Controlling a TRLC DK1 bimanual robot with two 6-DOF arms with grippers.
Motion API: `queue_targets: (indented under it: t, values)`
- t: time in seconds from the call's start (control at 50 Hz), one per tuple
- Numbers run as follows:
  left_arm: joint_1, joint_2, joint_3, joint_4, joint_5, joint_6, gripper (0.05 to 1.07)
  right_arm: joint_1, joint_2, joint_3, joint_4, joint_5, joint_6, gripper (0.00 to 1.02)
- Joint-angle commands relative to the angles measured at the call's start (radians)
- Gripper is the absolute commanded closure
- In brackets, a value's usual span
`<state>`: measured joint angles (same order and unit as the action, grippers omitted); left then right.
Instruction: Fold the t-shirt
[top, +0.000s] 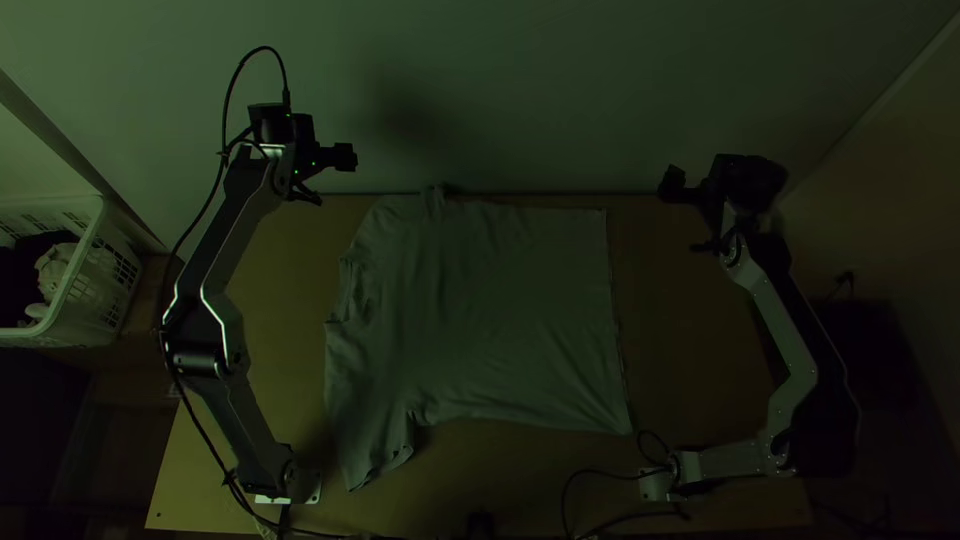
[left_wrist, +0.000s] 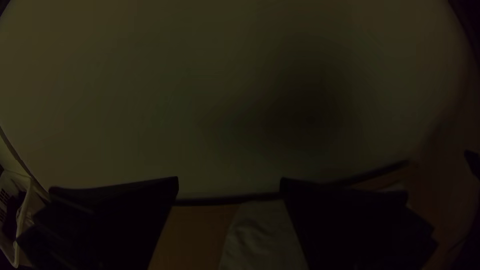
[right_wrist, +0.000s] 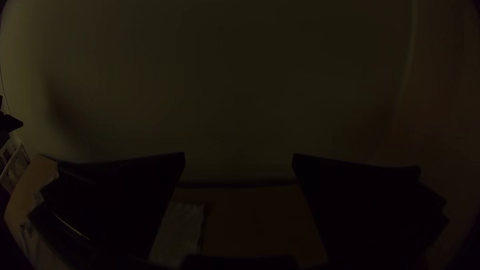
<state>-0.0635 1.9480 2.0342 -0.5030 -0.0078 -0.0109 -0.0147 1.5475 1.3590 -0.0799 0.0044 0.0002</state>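
Observation:
The pale t-shirt (top: 480, 310) lies spread on the table, its collar and sleeves toward the left and its straight hem at the right. One sleeve hangs toward the near left; the far sleeve seems partly tucked or bunched. My left gripper (top: 335, 178) is above the table's far left edge, beyond the shirt, open; in the left wrist view the gripper (left_wrist: 229, 182) has a wide gap, with part of the shirt (left_wrist: 262, 237) below. My right gripper (top: 680, 215) stands to the right of the hem, open; the right wrist view shows the gripper (right_wrist: 239, 157) likewise apart, near a shirt corner (right_wrist: 180, 232).
A white laundry basket (top: 100, 235) with cloth in it stands beyond the table's left side. A pale wall (top: 500, 90) rises behind the far edge. Bare wooden table (top: 690, 350) lies right of the shirt, and black cables run along the near edge.

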Motion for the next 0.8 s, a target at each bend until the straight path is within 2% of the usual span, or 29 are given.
queue_targets:
  t: [0.0,0.12,0.26,0.56,0.62,0.78]
  values:
    - [0.007,0.117,0.152,-0.075,0.006,-0.014,0.11,0.018,0.08,0.084,-0.063,0.006,0.044,0.04]
    - [0.008,0.198,0.212,-0.092,0.006,-0.012,0.11,0.033,0.166,0.169,-0.161,0.006,0.098,0.04]
    - [0.002,0.252,0.212,-0.1,0.011,0.0,0.11,0.038,0.229,0.216,-0.21,0.006,0.15,0.04]
    - [-0.007,0.35,0.212,-0.118,0.009,-0.001,0.12,0.058,0.266,0.219,-0.227,0.006,0.176,0.04]
    - [-0.007,0.371,0.213,-0.115,0.008,0.0,0.16,0.059,0.269,0.218,-0.23,0.006,0.178,0.04]
    - [-0.009,0.404,0.216,-0.106,0.006,0.0,0.16,0.059,0.27,0.215,-0.236,0.006,0.185,0.04]
